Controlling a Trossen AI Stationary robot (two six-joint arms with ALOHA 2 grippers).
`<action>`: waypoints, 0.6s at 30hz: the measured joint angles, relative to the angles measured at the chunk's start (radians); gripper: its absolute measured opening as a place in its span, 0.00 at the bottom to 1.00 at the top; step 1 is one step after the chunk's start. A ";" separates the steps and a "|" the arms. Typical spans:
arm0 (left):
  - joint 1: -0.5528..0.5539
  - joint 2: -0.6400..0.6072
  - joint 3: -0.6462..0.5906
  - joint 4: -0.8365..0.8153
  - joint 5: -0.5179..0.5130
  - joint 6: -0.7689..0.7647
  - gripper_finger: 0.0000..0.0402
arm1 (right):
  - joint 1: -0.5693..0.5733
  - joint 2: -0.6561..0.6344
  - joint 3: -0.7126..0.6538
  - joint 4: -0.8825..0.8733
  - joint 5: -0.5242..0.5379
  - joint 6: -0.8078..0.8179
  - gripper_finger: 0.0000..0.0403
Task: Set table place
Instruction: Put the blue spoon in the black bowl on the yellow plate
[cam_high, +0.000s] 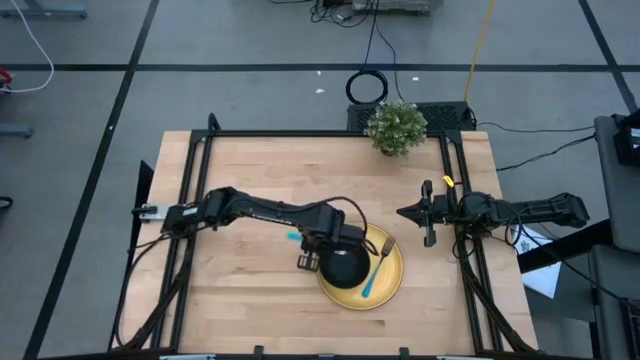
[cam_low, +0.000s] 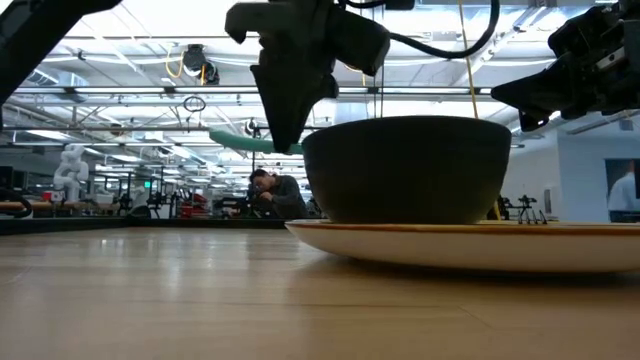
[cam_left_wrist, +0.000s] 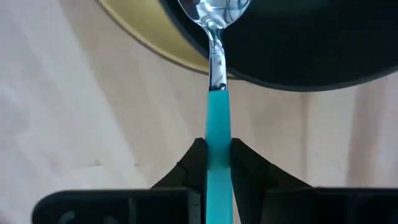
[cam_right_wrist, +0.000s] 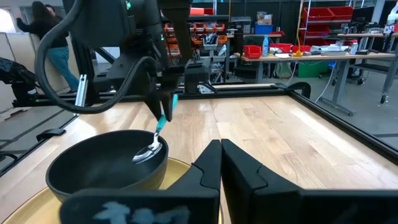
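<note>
Fingers of the left gripper (cam_left_wrist: 217, 163) are clamped on the turquoise handle of the spoon (cam_left_wrist: 216, 74), and from where I stand the spoon hangs tilted — its metal scoop dipped just inside the rim of the black bowl (cam_high: 346, 264), the handle slanting up and back toward the arm. The bowl sits on the yellow plate (cam_high: 391, 281) near the front of the bench (cam_high: 260, 170), and the fork (cam_high: 378, 265) lies on the plate's bare part, just beside the bowl on the side toward the right arm.

What the next move turns on, I'd say, is the spoon's long axis: it runs from the fingers down into the bowl, so the scoop lies ahead of and below the grip. Letting go there would probably leave it propped against the rim.

Over at the bench's right edge the right gripper (cam_high: 428, 213) waits, fingers pressed together on nothing, well apart from the plate. A potted plant (cam_high: 396, 127) stands at the far edge.
</note>
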 joint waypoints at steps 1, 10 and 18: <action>-0.005 0.000 0.000 -0.001 -0.021 0.008 0.11 | 0.000 0.000 0.000 0.000 0.000 0.000 0.00; -0.088 0.000 0.000 0.000 -0.331 0.146 0.11 | 0.000 0.000 0.000 0.000 0.000 -0.001 0.00; -0.120 0.000 0.000 0.000 -0.515 0.158 0.11 | 0.000 0.000 0.000 0.021 0.000 -0.005 0.00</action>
